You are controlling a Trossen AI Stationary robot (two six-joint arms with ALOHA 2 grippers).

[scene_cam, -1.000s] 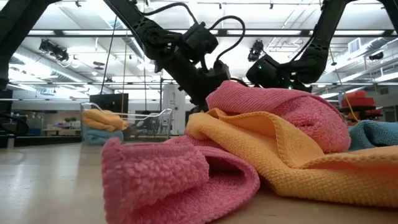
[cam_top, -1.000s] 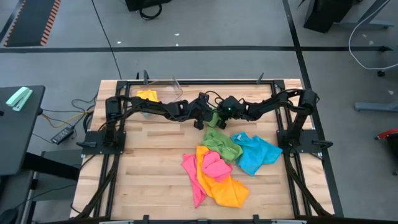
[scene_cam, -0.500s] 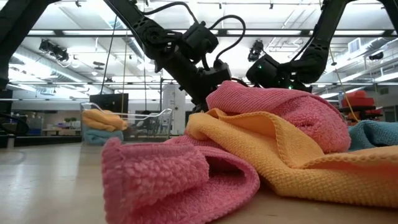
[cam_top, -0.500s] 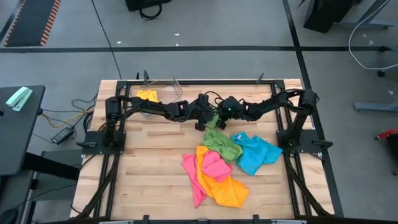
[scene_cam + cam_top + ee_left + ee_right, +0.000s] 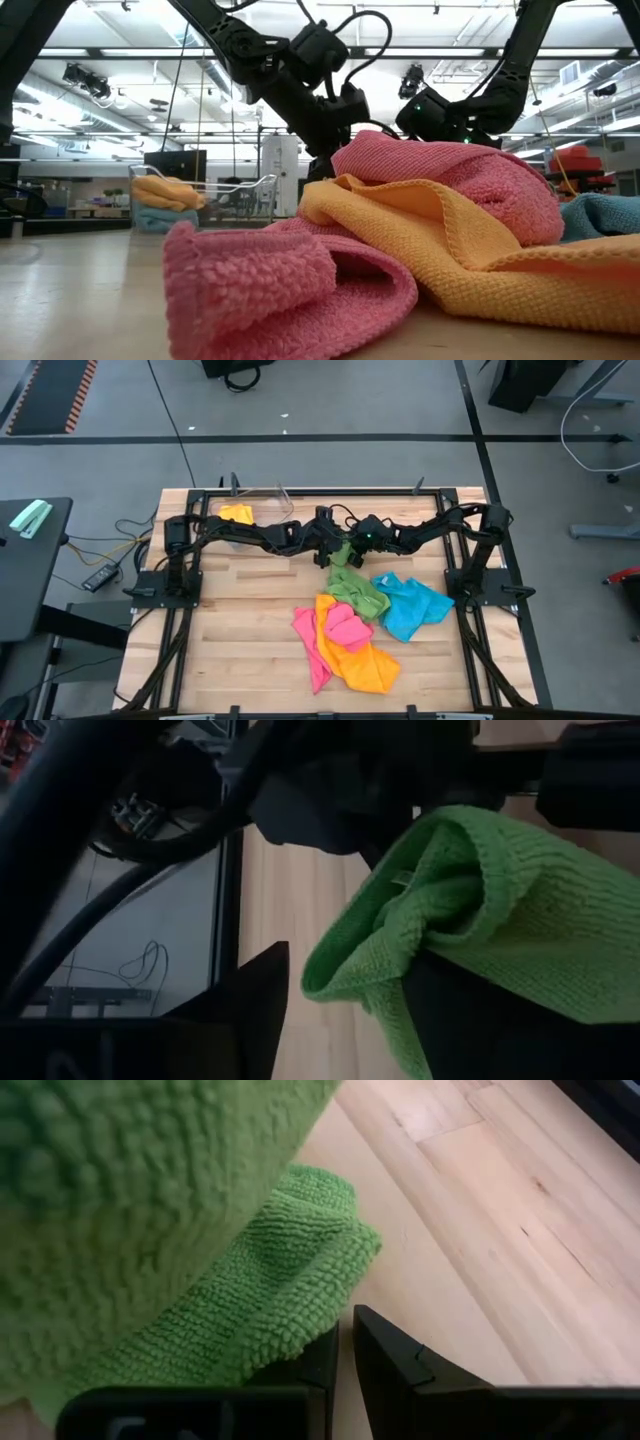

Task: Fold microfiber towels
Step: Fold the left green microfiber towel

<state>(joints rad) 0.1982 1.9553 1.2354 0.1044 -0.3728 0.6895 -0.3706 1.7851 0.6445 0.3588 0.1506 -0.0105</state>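
The green microfiber towel point(image 5: 357, 588) trails from the pile toward the worktop's point(image 5: 240, 630) far edge — its raised corner pinched by the closed right hand point(image 5: 352, 550), the left hand point(image 5: 327, 557) open just beside.

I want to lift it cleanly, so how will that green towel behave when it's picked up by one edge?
The green towel looks floppy: it lies crumpled in soft folds and droops where the right gripper pinches it. Its looped pile probably grips rather than slips. It seems light, likely to hang and swing rather than hold shape.
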